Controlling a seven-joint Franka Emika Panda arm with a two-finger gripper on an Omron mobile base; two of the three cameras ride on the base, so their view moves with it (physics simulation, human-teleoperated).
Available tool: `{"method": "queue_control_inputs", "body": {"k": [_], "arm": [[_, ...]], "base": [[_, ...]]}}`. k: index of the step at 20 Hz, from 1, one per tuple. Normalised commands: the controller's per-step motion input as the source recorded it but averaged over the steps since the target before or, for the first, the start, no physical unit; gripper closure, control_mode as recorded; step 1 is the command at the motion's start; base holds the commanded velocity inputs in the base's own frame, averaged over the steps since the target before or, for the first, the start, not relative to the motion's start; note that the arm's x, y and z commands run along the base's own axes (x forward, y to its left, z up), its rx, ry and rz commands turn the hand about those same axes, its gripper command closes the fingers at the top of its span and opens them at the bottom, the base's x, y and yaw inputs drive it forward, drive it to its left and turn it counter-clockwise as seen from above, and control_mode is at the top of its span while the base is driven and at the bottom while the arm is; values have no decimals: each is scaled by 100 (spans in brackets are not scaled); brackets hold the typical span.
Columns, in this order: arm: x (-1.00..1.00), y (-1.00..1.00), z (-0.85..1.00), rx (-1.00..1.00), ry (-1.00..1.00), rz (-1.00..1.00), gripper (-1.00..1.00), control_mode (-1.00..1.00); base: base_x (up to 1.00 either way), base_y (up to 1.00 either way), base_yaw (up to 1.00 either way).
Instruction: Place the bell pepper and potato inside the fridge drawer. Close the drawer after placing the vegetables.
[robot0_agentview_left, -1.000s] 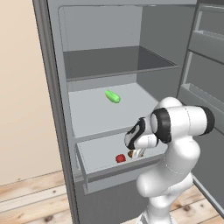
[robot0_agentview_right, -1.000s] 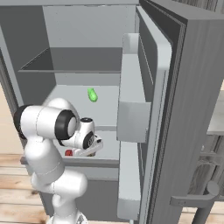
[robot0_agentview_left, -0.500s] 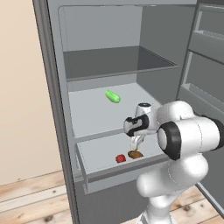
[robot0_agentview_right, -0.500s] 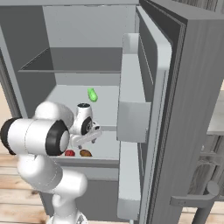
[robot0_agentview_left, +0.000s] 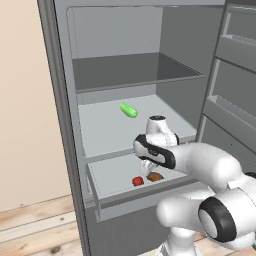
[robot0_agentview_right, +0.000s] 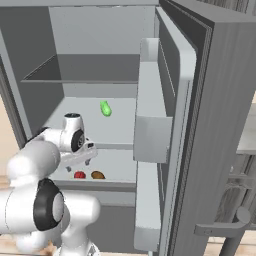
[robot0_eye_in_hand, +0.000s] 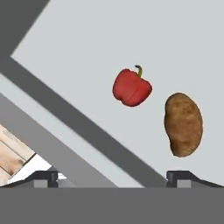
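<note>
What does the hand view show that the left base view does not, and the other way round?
Hand view alone: the bell pepper's green stem, and the two dark tips of the open gripper standing wide apart. Left base view alone: the green vegetable on the shelf above, and the robot arm. Both: the bell pepper and the potato lying side by side, apart, in the open fridge drawer.

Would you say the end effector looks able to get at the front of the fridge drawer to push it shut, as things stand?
Probably yes: the end effector hangs open over the fridge drawer, holding nothing, and nothing stands before the drawer's front. It would need to back out first.
</note>
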Motion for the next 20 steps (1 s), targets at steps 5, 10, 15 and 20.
{"method": "queue_control_inputs", "body": {"k": [5,10,15,20], "arm": [[-100,63,-24,-1,0,0,-100,-100],[-85,89,-15,-2,0,0,-100,-100],[-34,80,-9,-4,-2,0,-100,-100],[4,67,-45,-9,0,0,-100,-100]], "base": [[0,0,0],[0,0,0],[0,0,0],[0,0,0]]}}
